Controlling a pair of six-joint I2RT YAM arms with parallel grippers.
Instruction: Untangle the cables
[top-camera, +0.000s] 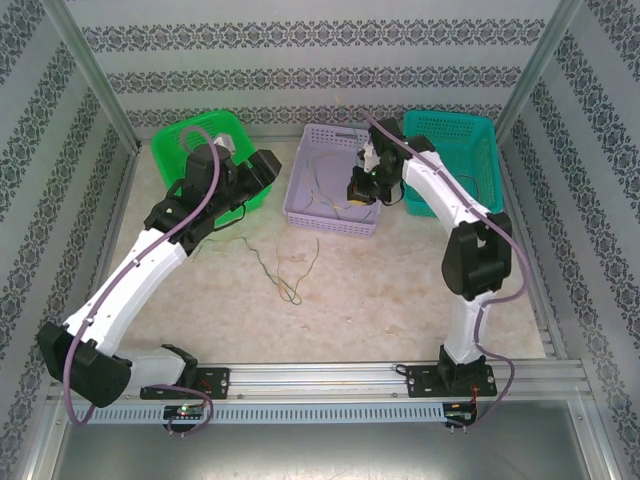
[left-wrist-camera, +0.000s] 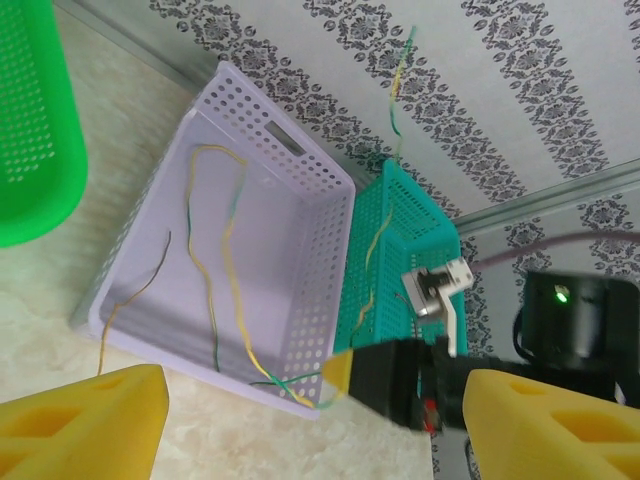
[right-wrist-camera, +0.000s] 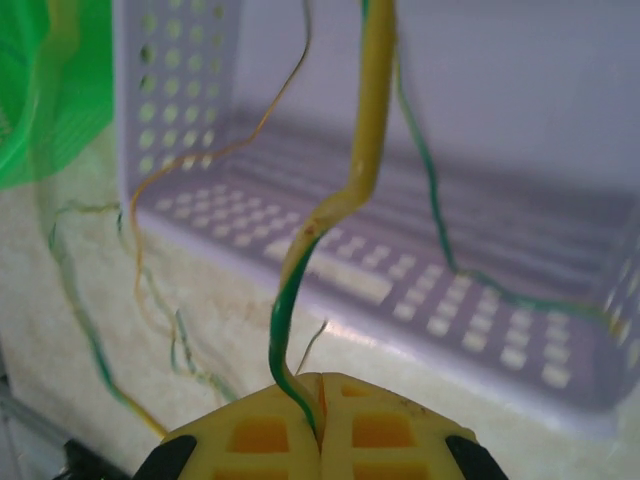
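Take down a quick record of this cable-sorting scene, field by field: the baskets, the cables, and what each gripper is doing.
baskets: green basket on the left, lavender basket in the middle, teal basket on the right, at the far side of the table
left gripper: open, holding nothing, beside the green basket
right gripper: shut on a yellow-green cable, at the lavender basket's right side
cables in basket: thin strands lying in the lavender basket
cables on table: loose tangle in front of the lavender basket

R claw (right-wrist-camera: 320, 425) clamps yellow-green cable (right-wrist-camera: 368, 130) btwn pads; lavender basket (right-wrist-camera: 180, 110) behind, thin cables (right-wrist-camera: 95, 345) loose on counter (right-wrist-camera: 250, 335).
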